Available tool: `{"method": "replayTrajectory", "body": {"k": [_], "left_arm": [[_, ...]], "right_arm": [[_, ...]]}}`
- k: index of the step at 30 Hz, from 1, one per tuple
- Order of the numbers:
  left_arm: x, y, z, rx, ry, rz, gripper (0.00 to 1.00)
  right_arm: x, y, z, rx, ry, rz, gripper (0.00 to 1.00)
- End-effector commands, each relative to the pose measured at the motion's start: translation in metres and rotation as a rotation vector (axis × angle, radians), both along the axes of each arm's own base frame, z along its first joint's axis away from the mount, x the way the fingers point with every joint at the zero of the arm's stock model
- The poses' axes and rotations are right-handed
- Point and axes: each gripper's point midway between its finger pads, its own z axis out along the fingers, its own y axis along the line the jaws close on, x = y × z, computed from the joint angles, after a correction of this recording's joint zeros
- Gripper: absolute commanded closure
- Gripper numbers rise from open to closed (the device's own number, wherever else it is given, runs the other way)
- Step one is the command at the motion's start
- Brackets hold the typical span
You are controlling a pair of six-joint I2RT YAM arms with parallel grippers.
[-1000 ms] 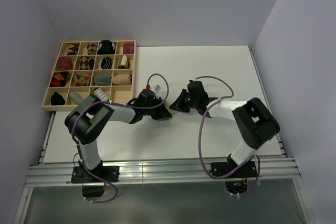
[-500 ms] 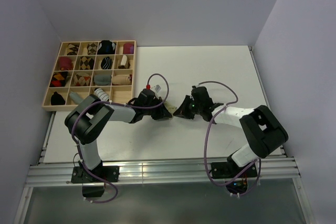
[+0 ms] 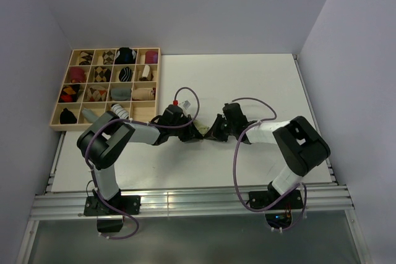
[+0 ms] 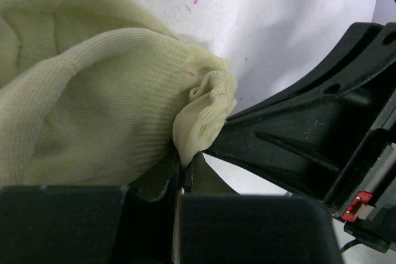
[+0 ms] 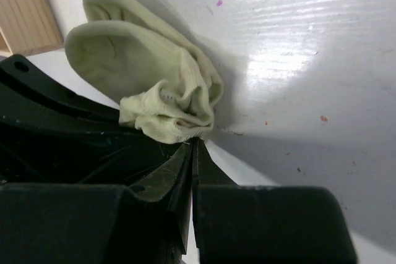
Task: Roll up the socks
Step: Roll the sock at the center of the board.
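Both arms meet at mid-table, low over the tabletop (image 3: 260,85). The pale yellow-green sock (image 4: 93,103) lies on the table between the two grippers, bunched and half folded. It is not a roll yet.

The left gripper (image 4: 180,174) is closed, with a fold of the sock's edge nipped between its tips. The right gripper (image 5: 192,153) is also closed to a thin slit, and the crumpled cuff is gathered right at its tips. That looks like a very shallow pinch. No striped sock is visible outside the tray; I cannot tell whether one is inside the fold.

Risks, as I judge them:
- Both grips hold only a sliver of knit, so any pull apart could slip the cuff out of one side, more likely the right.
- The grippers are almost touching, so turning the cuff over could knock finger against finger.
- The loose fold could spring open if either gripper lets go.
- If one sock is missing from the bundle, the roll would come out wrong.

The wooden tray (image 3: 54,104) sits at the table's far left corner, well away from the sock, and is divided into a grid of compartments. Its top three rows each hold one rolled sock per cell: argyle ones, a red one (image 3: 77,75), a teal-grey one (image 3: 120,94) and a beige one (image 3: 143,94). The bottom row has a black one at its left end, and the rest is partly hidden by the left arm.
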Motion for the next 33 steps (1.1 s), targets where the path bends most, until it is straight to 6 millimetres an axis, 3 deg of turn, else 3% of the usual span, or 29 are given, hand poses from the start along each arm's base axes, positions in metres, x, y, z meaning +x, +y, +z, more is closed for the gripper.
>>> {"method": "replayTrajectory", "body": {"k": [1,10,15,31,33], "left_arm": [[-0.007,-0.001,-0.008,0.003,0.027,-0.025,1.0],[-0.01,0.0,-0.012,0.002,0.042,-0.031,1.0],[-0.01,0.001,-0.013,0.007,0.047,-0.028,0.99],[-0.015,0.004,-0.008,0.015,0.042,-0.023,0.99],[-0.014,0.007,-0.002,0.044,0.009,-0.011,0.95]], "right_arm": [[0.025,0.014,0.022,0.033,-0.098,0.0,0.94],[0.039,0.017,0.038,0.032,-0.139,-0.005,0.94],[0.043,0.018,0.037,0.028,-0.139,-0.007,0.94],[0.041,0.005,-0.012,-0.014,-0.039,-0.047,0.95],[0.041,0.002,-0.016,-0.04,-0.026,-0.045,0.95]]}}
